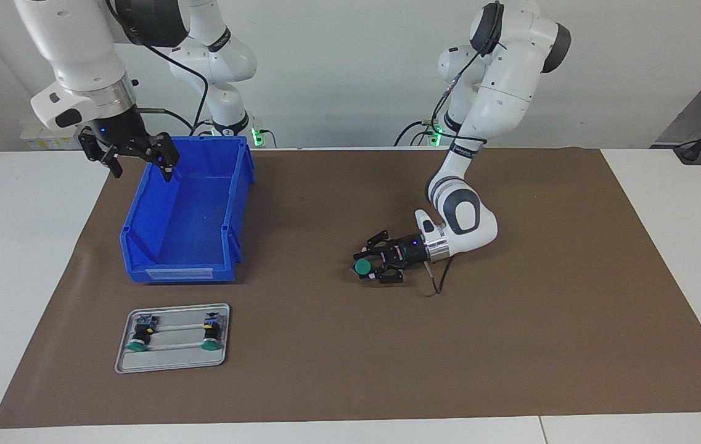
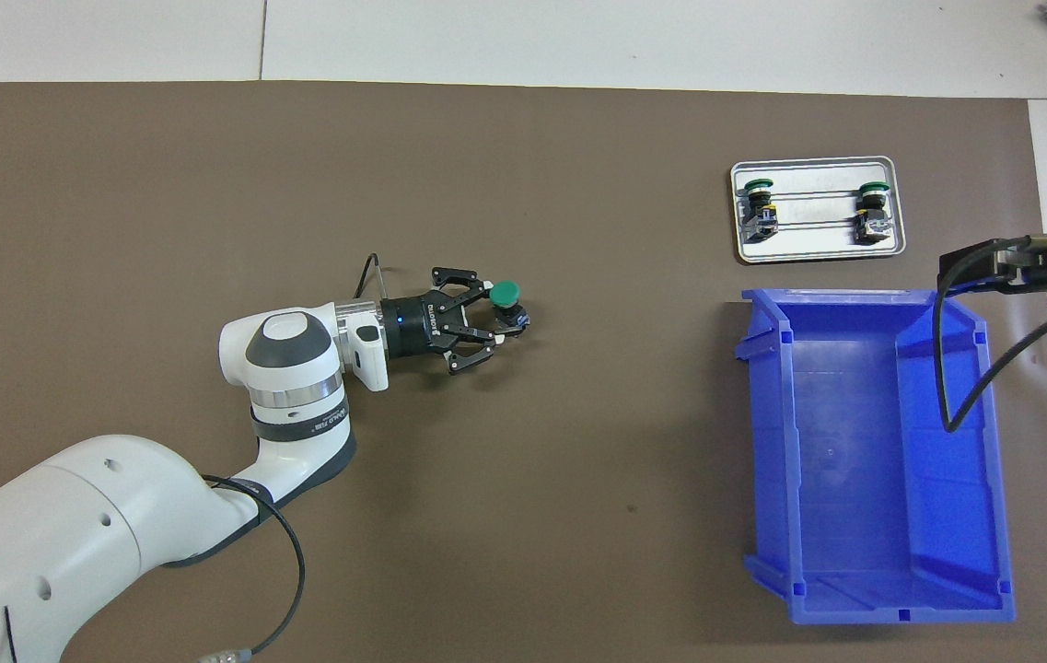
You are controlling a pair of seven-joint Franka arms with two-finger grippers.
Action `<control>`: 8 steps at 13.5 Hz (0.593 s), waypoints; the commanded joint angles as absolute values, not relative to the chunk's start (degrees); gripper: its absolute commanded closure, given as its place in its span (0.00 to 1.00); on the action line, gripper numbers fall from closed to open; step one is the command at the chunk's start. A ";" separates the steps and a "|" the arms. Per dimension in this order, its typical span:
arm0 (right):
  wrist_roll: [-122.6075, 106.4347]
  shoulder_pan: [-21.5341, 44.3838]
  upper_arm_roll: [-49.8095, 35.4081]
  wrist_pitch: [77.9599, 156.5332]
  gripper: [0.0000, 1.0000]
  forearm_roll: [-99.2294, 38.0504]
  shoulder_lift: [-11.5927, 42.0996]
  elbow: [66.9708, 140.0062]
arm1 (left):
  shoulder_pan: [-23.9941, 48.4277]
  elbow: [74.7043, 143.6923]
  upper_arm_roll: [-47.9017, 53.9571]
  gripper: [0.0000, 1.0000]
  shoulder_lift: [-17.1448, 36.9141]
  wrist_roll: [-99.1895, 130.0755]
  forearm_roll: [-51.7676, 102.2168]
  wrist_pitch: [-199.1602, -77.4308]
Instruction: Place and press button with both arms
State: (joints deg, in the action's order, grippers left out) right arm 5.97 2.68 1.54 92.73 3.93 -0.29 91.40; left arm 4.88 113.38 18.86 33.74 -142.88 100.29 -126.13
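The button (image 1: 362, 267) sits on the brown mat (image 1: 510, 345) near the centre of the facing view, a little right of middle and below mid-height. Its green cap faces the camera there. The left gripper (image 1: 367, 266) lies low and almost level over the mat, reaching in from the right of that frame, with its fingertips on either side of the button's black body. The fingers look spread rather than pinched, but whether they grip the button or have let go of it I cannot tell. In the overhead view the same button (image 2: 507, 296) shows just past the fingertips of the left gripper (image 2: 497, 322), left of the frame's centre, cap up and toward the top edge.

The right gripper (image 1: 140, 163) hangs at the upper left of the facing view, over the rim of the blue bin (image 1: 140, 271), its fingers spread and holding nothing; that arm waits. Only part of it shows at the right edge of the overhead view.

Below the bin in the facing view, at lower left, a grey tray (image 1: 171, 364) carries 2 more buttons (image 1: 139, 336) side by side, green caps toward the camera. Bare mat lies between the left gripper and the bin.
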 commanded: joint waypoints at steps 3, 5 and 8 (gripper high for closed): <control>4.31 2.29 1.49 93.34 0.00 4.57 -1.76 93.08 | 5.19 113.64 18.11 0.00 36.56 -144.40 99.32 -130.61; 4.31 2.29 1.49 93.34 0.00 4.57 -1.76 93.08 | 5.19 113.56 18.11 0.00 36.47 -144.49 99.32 -130.52; 4.31 2.29 1.49 93.43 0.00 4.57 -1.85 93.25 | 4.75 112.85 18.02 0.00 35.69 -144.40 96.08 -131.48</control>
